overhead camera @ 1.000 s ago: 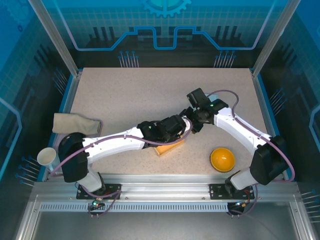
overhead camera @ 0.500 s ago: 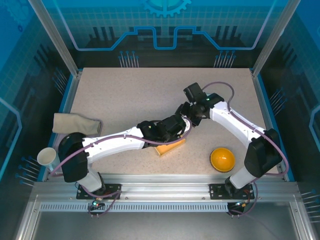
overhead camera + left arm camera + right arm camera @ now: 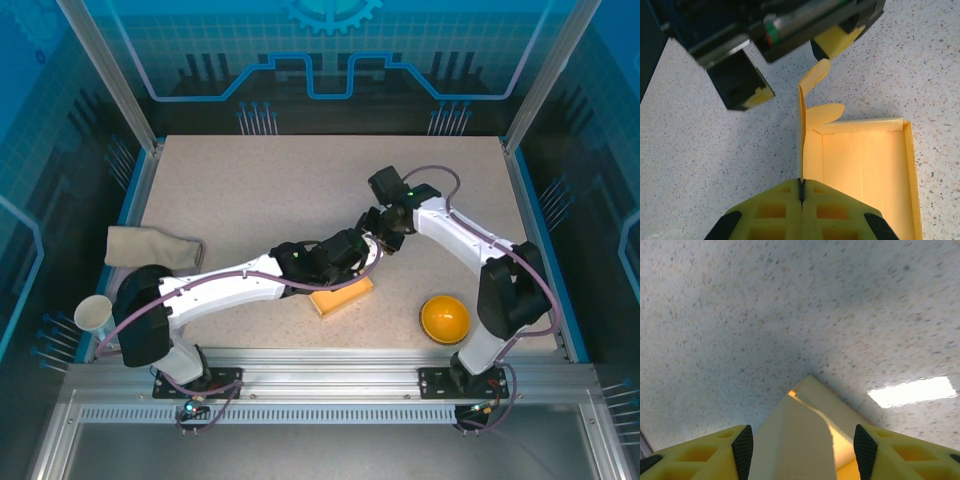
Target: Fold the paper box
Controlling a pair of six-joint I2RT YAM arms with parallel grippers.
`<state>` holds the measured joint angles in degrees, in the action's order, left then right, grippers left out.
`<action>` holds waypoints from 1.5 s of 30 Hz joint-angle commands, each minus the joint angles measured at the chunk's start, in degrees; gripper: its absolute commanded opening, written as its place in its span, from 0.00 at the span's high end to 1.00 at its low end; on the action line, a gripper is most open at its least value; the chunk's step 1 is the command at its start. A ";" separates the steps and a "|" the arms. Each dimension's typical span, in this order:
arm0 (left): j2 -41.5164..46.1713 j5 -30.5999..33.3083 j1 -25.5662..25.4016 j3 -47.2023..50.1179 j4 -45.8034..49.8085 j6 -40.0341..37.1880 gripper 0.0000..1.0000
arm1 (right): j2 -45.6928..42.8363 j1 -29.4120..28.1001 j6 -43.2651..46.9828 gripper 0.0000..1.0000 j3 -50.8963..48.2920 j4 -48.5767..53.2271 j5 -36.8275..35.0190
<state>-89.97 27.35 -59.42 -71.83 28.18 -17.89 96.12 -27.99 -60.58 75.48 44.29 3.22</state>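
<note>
The yellow paper box (image 3: 342,297) is held open above the table, near the front middle. In the left wrist view it shows as an open tray (image 3: 865,170) with one end flap (image 3: 815,80) standing up. My left gripper (image 3: 801,186) is shut on the box's thin left side wall. It reaches over the box from the left (image 3: 350,262). My right gripper (image 3: 378,238) hangs just beyond the box's far end. Its jaws are open (image 3: 803,447) and straddle the raised flap (image 3: 800,440), with a gap at the right pad (image 3: 864,455).
An orange bowl (image 3: 445,318) sits at the front right. A beige cloth (image 3: 150,247) lies at the left edge, with a white paper cup (image 3: 93,313) in front of it. The speckled tabletop (image 3: 280,190) stretches behind the arms.
The right arm has lowered and turned its gripper at the box's far end. The left gripper keeps its hold, and the box has turned slightly.
</note>
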 commanded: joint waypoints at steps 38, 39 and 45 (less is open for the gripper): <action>0.95 -1.26 -0.65 1.45 -2.61 1.19 1.00 | -4.15 -6.17 -17.05 0.94 -5.08 -4.71 8.98; 1.02 -1.18 -0.70 1.50 -2.61 1.11 1.00 | -4.18 -6.12 -17.07 0.94 -5.16 -4.45 8.66; 1.16 0.83 -0.70 1.52 -2.52 1.01 0.99 | -5.38 -5.69 -17.74 1.00 -5.43 -2.66 6.00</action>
<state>-89.73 26.83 -59.81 -71.09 26.59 -16.45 93.17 -33.01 -78.52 70.89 39.00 10.33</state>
